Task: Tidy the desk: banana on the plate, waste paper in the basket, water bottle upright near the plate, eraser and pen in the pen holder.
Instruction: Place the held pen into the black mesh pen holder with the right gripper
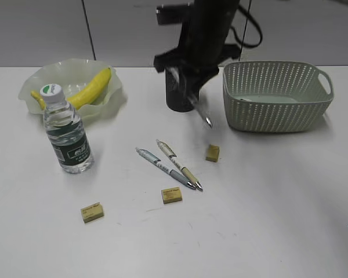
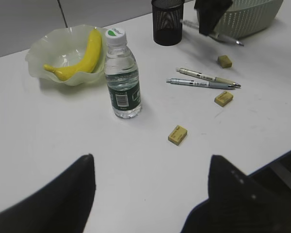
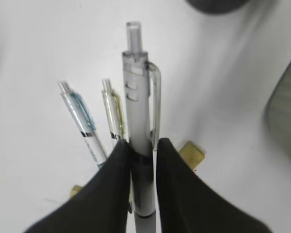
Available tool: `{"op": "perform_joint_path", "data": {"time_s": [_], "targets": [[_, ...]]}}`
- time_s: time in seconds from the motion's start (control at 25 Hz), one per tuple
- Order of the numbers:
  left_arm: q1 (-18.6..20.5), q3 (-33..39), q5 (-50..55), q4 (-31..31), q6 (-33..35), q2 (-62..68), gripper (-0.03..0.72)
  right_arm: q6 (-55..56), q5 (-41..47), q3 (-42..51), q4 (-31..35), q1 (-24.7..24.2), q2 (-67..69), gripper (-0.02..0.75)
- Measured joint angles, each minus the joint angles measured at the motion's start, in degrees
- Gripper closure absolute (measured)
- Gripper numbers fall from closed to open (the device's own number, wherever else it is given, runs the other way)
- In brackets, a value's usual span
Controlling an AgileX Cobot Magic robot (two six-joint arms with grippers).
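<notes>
**What sits on the desk**

On the white desk, taking the bottle as landmark: plate behind it, two pens and three erasers to its right, holder and basket beyond.

water bottle label: white writing, unreadable | erasers: print too small to read
</notes>
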Motion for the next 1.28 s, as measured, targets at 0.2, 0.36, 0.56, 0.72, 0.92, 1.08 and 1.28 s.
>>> {"op": "perform_joint_path", "data": {"time_s": [0.2, 0.36, 0.56, 0.72, 0.92, 1.08, 1.28], "targets": [[0.0, 0.0, 0.0, 0.0, 0.0, 0.0, 0.147, -1.0, -11.4, -0.3, -1.6, 0.0, -8.4, 0.605], [0.0, 0.0, 0.0, 0.0, 0.0, 0.0, 0.147, -1.2, -25.6, -0.4, -5.0, 0.0, -9.2, 0.605], [0.0, 0.0, 0.0, 0.0, 0.0, 0.0, 0.147, -0.3, -41.3, -0.4, -7.2, -0.2, -4.7, 0.605], [0.0, 0.0, 0.0, 0.0, 0.0, 0.0, 0.147, 1.9, -48.3, -0.3, -7.6, -0.9, 0.5, 0.605], [0.0, 0.0, 0.0, 0.0, 0.0, 0.0, 0.147, 2.9, -52.3, -0.3, -7.6, -1.8, 4.2, 0.605], [0.0, 0.0, 0.0, 0.0, 0.0, 0.0, 0.147, 3.0, -53.2, -0.3, -7.6, -2.7, 5.0, 0.605], [0.0, 0.0, 0.0, 0.1, 0.0, 0.0, 0.147, 3.1, -53.5, -0.2, -7.6, -3.7, 5.1, 0.605]]}}
